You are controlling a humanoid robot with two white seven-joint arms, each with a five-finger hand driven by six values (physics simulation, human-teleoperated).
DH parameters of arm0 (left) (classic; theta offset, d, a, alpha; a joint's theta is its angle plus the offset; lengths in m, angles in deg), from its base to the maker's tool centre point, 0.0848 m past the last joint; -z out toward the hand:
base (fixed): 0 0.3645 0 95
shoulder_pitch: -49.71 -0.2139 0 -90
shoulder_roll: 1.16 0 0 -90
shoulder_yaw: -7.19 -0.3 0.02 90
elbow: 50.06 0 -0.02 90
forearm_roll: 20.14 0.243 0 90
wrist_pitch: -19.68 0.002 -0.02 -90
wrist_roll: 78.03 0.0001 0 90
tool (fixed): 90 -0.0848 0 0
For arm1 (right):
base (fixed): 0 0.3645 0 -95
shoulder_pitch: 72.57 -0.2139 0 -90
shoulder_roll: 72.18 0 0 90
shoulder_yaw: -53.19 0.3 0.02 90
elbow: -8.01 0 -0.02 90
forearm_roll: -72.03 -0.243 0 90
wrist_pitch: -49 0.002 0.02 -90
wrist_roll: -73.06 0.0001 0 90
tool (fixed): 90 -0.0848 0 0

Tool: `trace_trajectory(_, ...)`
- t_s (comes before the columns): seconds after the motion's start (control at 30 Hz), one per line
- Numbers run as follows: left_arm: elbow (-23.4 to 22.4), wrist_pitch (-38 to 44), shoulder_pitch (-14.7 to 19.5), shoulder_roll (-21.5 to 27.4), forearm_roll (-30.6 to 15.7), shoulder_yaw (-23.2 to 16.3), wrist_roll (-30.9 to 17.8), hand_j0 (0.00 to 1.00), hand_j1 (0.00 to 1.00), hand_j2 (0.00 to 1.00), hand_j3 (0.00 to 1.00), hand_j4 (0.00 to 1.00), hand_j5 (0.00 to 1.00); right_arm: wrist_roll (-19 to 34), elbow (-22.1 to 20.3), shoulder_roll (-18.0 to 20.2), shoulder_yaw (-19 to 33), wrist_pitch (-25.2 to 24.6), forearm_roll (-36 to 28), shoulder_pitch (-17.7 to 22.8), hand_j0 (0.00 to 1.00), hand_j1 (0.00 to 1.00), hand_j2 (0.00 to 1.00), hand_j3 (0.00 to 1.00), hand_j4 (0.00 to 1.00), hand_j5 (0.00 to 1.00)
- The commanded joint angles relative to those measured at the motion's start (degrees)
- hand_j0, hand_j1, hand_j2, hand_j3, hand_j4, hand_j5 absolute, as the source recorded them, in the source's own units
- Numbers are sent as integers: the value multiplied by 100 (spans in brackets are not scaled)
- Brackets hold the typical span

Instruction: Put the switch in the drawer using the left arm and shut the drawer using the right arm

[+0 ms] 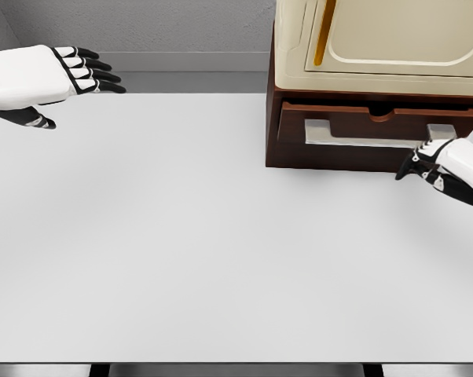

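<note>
While the switch itself is nowhere to be seen on the table, and may already lie hidden inside, the dark brown wooden drawer point(378, 122) at the far right stands slightly open, its front pulled a little proud of the brown cabinet base point(272, 133). Across that front runs a flat silver metal handle point(362, 135), and that looks the sensible place to press: a stiff, rigid panel that should slide straight back under a steady push, not something fragile or slippery. Right beside the handle's right end hovers the white right hand with black fingers point(439, 163), fingers curled loosely and gripping nothing, knuckles aimed at the drawer front, close but I can't tell if touching. Above the drawer sits a cream-coloured appliance with a rounded door point(394, 35). Well apart, over at the far left, the white left hand point(52, 78) hangs flat with fingers extended, empty. Beneath it all spreads the plain white table point(181, 251).
</note>
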Motion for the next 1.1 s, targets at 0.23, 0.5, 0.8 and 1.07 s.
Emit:
trace_trajectory(0.23, 5, 10, -9, 10, -26, 6, 3, 100, 100, 100, 100, 100, 100, -3, 275, -187, -427, -8, 170, -483, 40, 40, 40, 40, 40, 40)
trace_trajectory(0.5, 5, 10, -9, 10, -35, 6, 3, 100, 100, 100, 100, 100, 100, 6, 451, -205, -472, -8, 196, -633, 40, 40, 40, 40, 40, 40)
trace_trajectory(0.8, 5, 10, 0, 19, -35, 6, 3, 100, 100, 100, 100, 100, 100, -3, 794, -248, -911, -8, 196, -1169, 40, 40, 40, 40, 40, 40)
trace_trajectory(1.07, 5, 10, 0, 19, -35, 6, 3, 100, 100, 100, 100, 100, 100, -3, 258, -126, -824, -8, 205, -1028, 45, 45, 45, 45, 45, 45)
